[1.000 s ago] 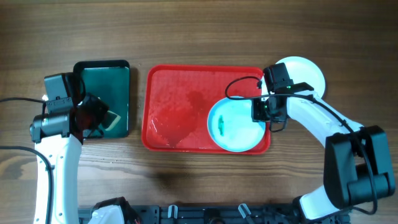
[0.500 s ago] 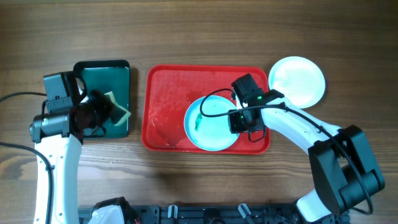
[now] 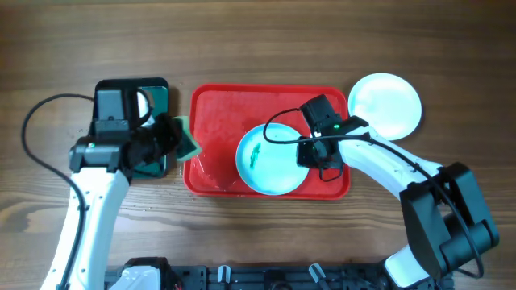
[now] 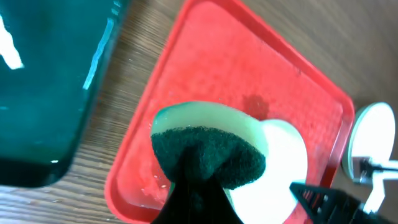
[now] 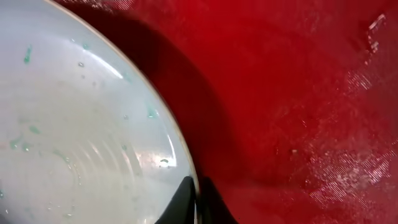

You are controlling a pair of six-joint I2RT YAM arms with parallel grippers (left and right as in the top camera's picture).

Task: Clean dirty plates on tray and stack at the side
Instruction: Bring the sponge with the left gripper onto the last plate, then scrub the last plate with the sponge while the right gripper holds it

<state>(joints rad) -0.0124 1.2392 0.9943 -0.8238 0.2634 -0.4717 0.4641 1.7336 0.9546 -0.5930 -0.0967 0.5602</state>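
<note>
A pale turquoise plate [image 3: 270,159] with a green smear lies in the middle of the red tray [image 3: 218,113]. My right gripper [image 3: 310,153] is shut on its right rim; in the right wrist view the fingers [image 5: 198,200] pinch the rim of the plate [image 5: 81,137] over the tray [image 5: 298,93]. A white plate [image 3: 387,105] rests on the table right of the tray. My left gripper [image 3: 171,138] is shut on a green sponge [image 3: 187,141] over the tray's left edge. In the left wrist view the sponge [image 4: 208,155] hangs before the plate [image 4: 283,180]. No third plate shows.
A smaller dark green tray [image 3: 129,109] with a black rim stands left of the red tray, under my left arm. Cables run from both arms over the table. Wet patches show on the red tray floor [image 4: 242,68].
My left arm has swung right from the dark green tray, carrying the sponge to the red tray's left edge. My right gripper has dragged the turquoise plate left toward the tray's middle.
</note>
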